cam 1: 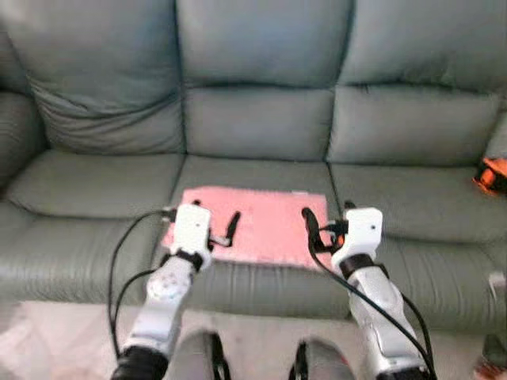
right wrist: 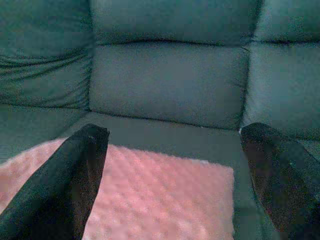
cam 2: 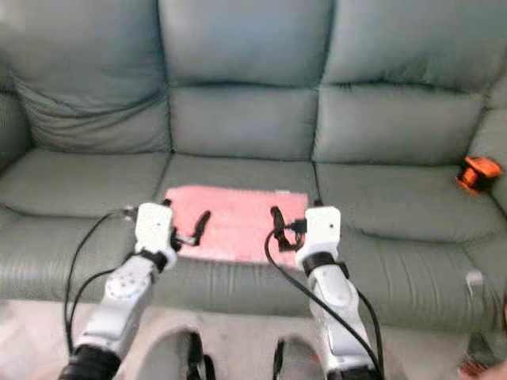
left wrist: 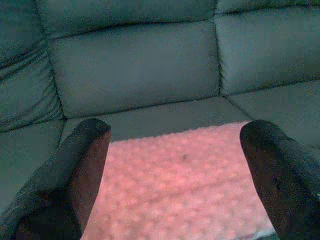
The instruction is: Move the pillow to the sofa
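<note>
Pink pillow (cam 1: 257, 224) lies flat on the middle seat cushion of the grey sofa (cam 1: 261, 119), reaching its front edge. Both arms raised forward, bent at the elbow. Left tool (cam 1: 224, 230) at the pillow's left front corner, right tool (cam 1: 317, 227) at its right front corner. Both tools spread wide, gripping nothing. Orange object (cam 1: 491, 174) on the right seat cushion.

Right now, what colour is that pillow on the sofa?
Pink, with a bumpy dotted texture; the pillow shows best in the left wrist view.
</note>
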You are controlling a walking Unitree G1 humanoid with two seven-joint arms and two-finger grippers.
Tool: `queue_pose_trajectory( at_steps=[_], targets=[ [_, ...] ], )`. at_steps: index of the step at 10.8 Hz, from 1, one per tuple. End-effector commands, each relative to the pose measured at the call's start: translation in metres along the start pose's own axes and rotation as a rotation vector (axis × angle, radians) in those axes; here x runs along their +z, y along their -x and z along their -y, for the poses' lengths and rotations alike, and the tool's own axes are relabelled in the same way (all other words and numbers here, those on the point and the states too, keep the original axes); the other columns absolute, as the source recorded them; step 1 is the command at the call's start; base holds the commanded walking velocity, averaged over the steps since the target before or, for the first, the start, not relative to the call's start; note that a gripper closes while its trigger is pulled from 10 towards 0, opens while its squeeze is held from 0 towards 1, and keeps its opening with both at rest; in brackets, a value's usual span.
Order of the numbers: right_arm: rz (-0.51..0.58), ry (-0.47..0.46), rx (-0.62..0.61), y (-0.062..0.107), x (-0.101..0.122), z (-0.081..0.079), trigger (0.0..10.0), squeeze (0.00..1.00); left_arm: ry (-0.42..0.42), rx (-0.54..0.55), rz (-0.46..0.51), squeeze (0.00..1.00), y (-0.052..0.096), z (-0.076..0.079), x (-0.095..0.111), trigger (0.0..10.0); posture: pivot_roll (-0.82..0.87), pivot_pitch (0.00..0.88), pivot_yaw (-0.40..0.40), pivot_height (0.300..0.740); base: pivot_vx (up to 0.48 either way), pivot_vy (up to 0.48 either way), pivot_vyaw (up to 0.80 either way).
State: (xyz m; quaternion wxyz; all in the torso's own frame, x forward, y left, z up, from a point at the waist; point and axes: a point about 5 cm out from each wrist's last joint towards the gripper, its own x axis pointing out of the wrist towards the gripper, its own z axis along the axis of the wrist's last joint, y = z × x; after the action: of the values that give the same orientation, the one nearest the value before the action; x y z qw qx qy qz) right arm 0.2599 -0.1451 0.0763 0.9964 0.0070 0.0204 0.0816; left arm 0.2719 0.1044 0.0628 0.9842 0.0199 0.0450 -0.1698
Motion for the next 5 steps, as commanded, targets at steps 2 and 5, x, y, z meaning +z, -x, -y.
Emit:
queue_pose_trajectory(
  at_steps=[2,5],
  targets=[
    [0.0,0.009,-0.005,-0.003,-0.001,-0.001,10.0,0.0,-0.001,0.028,-0.049,0.0,0.0,-0.001,-0.007,10.0,-0.05,0.0,0.049,0.74,0.0,0.0,0.0],
    [0.026,-0.02,-0.015,-0.01,0.005,0.002,10.0,0.0,0.011,0.047,-0.073,0.0,-0.005,0.0,-0.011,10.0,-0.06,0.0,0.041,0.74,0.0,0.0,0.0]
  ],
)
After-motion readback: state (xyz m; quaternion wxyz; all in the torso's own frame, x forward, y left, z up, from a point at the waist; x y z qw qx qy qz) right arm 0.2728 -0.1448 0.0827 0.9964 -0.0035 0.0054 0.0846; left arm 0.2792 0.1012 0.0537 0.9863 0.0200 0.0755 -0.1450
